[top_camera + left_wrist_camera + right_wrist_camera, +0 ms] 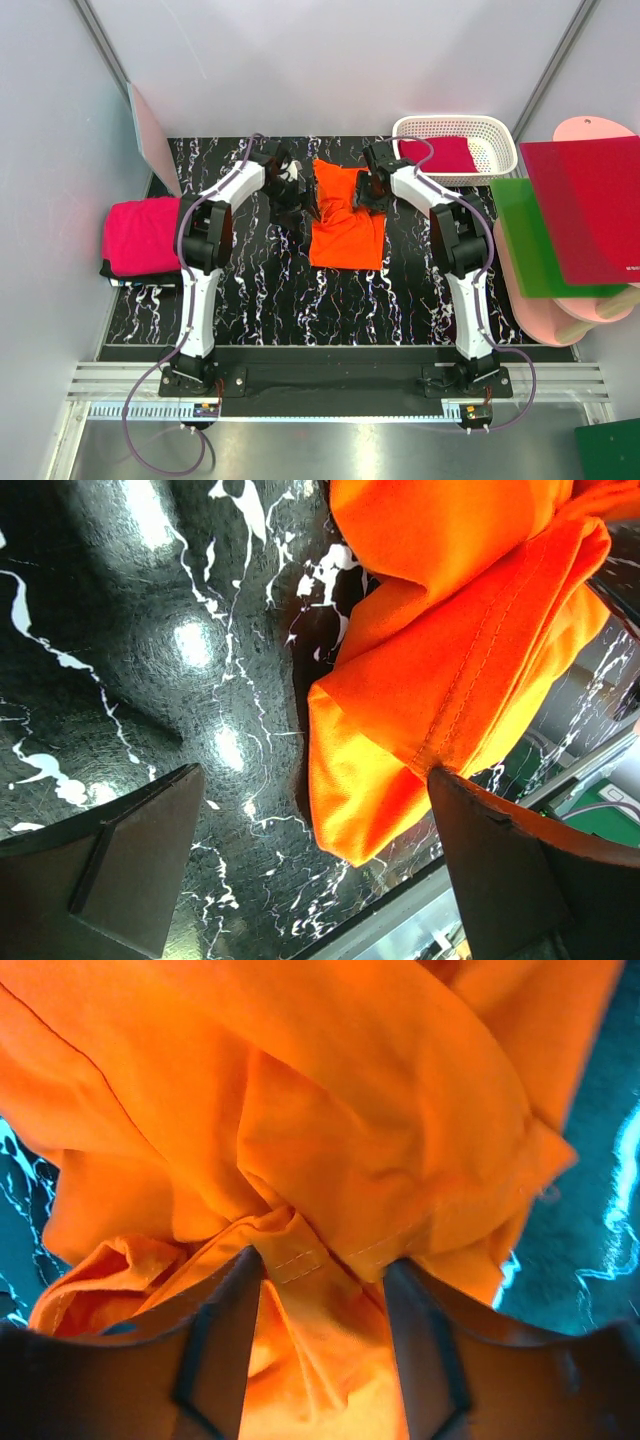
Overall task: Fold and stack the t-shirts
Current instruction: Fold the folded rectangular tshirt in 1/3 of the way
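Note:
A bright orange t-shirt (pixel 345 225) lies bunched in the middle of the black marbled table (pixel 260 300). My left gripper (pixel 300 195) hovers at its left edge, open wide; in the left wrist view a corner of the orange t-shirt (pixel 450 660) hangs between its jaws (pixel 312 780) without touching them. My right gripper (pixel 372 190) is at the shirt's upper right. Its jaws (pixel 325 1265) stand partly apart, open around a stitched fold of the orange t-shirt (pixel 350 1110). A folded magenta t-shirt (pixel 140 235) rests at the left edge. A crimson one (pixel 438 155) lies in the basket.
The white basket (pixel 455 122) stands at the back right. A stiff red sheet (pixel 585 210) and a green sheet (pixel 530 235) lie on pale pink boards (pixel 560 320) at the right. Another pale board (pixel 150 135) leans at the back left.

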`<state>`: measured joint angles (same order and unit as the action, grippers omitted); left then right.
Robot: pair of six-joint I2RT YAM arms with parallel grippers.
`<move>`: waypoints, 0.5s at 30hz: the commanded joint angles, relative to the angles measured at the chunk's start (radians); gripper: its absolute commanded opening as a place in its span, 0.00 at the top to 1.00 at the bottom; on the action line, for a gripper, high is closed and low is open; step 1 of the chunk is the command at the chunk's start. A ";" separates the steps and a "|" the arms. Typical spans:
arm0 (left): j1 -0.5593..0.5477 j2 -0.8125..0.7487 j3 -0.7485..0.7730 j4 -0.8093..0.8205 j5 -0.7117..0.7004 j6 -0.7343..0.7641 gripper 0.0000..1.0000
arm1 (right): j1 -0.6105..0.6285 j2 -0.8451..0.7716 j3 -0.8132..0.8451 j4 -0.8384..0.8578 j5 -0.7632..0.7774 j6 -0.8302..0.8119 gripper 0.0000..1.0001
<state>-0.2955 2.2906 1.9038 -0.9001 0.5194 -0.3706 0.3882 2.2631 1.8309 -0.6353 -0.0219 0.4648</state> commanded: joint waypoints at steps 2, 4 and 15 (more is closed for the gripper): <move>0.001 -0.083 -0.011 0.017 -0.013 0.004 0.01 | 0.003 0.004 0.035 0.075 -0.093 -0.003 0.64; 0.002 -0.088 -0.022 0.018 -0.021 0.006 0.01 | 0.005 -0.010 0.024 0.095 -0.104 0.005 0.83; 0.009 -0.082 -0.046 0.018 -0.032 0.015 0.01 | -0.003 -0.168 -0.061 -0.001 0.011 0.040 0.99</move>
<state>-0.2932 2.2650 1.8542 -0.8967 0.5026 -0.3695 0.3878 2.2330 1.8011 -0.6018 -0.0753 0.4801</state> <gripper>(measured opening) 0.987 0.024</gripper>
